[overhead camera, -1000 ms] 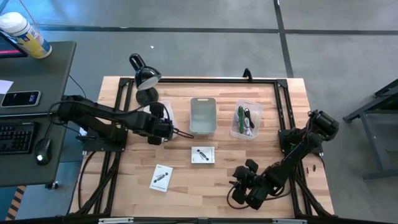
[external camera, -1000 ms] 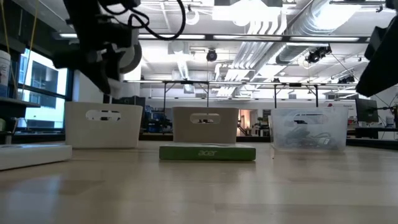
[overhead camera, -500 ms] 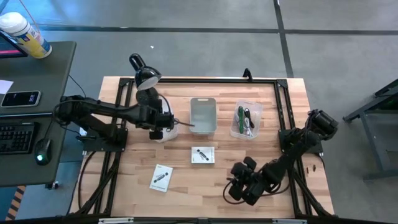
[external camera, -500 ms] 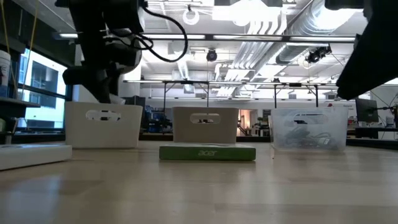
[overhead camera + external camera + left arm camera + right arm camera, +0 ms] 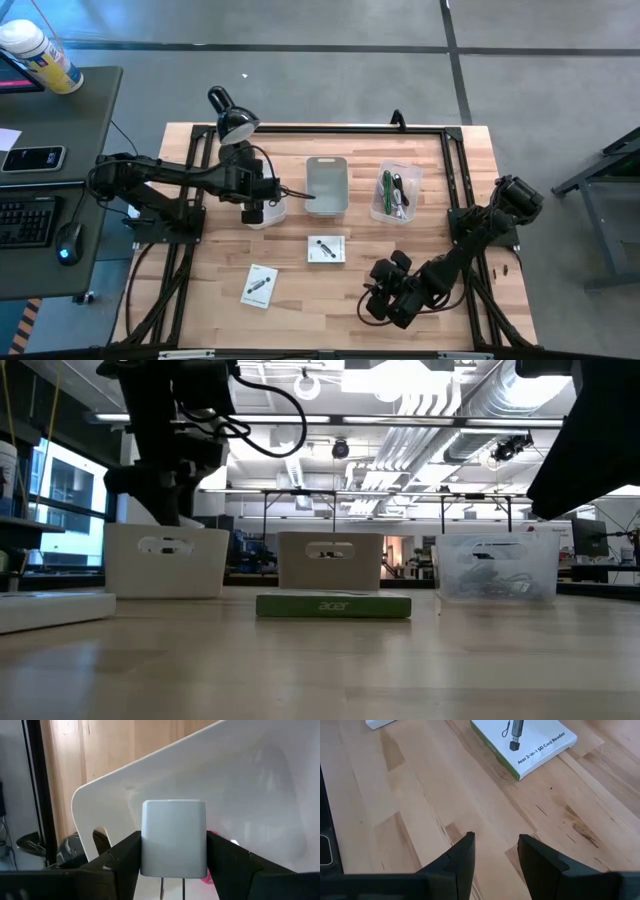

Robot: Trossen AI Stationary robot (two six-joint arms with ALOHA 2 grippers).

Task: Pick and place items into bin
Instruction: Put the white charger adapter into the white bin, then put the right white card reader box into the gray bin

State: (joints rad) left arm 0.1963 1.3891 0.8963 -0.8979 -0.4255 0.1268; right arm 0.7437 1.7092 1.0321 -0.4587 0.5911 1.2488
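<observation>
Hovering over the white bin (image 5: 262,208), the left hand (image 5: 172,870) grips a white cube (image 5: 174,838) by its flat sides; it looks light, stiff and slick. The right hand (image 5: 495,851) waits open, empty, above the worktop (image 5: 410,810).

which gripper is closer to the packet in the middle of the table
Right. The right gripper hovers open just in front of the middle packet; the left gripper holds a white cube over the white bin.
</observation>
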